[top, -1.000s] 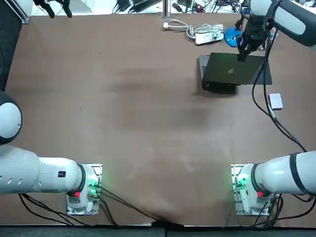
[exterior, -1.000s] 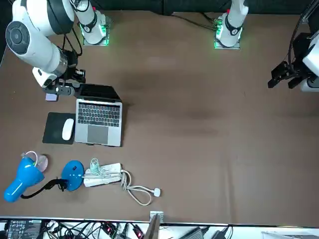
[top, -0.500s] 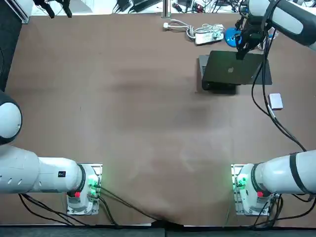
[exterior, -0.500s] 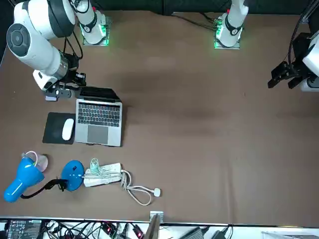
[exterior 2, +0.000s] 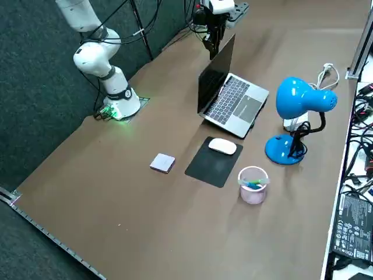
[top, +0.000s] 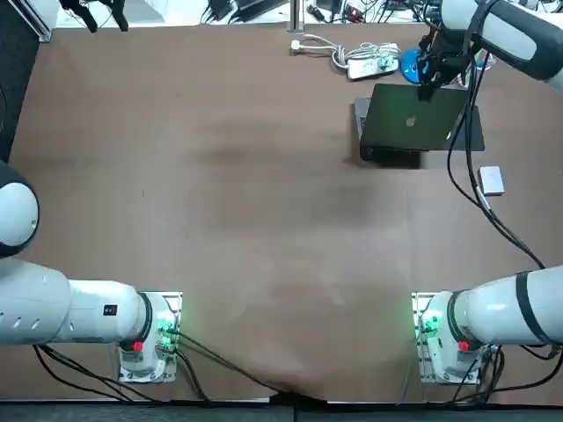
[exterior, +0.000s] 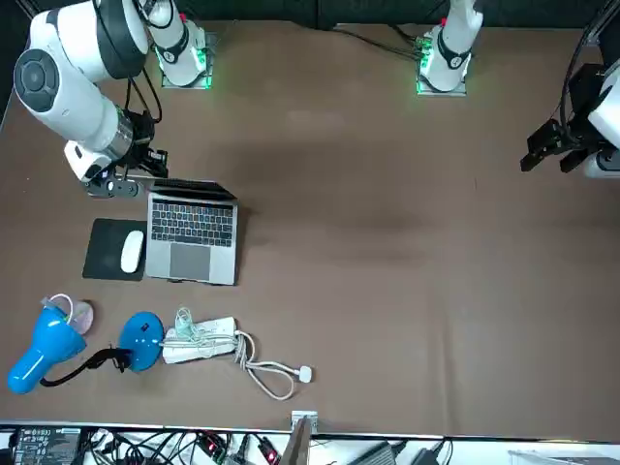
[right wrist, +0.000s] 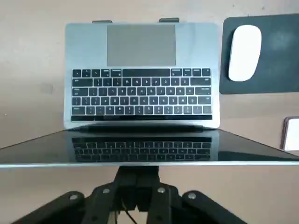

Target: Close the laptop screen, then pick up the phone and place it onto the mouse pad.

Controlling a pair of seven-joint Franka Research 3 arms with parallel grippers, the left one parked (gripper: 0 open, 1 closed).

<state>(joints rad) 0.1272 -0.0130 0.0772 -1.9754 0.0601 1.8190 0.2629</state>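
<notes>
R gripper (right wrist: 138, 175), fingers pinched shut w/ nothing held, sits behind laptop (right wrist: 141, 93) lid's top edge, so I push fwd-and-down along the hinge arc, slow near the end; phone (exterior 2: 162, 163) lies beside mouse pad (exterior 2: 208, 168), untouched.

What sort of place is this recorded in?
Probably a robotics lab staged as a desk: arm bases on a brown table, cables along its far edge, the right gripper at the lid of a laptop beside a mouse pad.
</notes>
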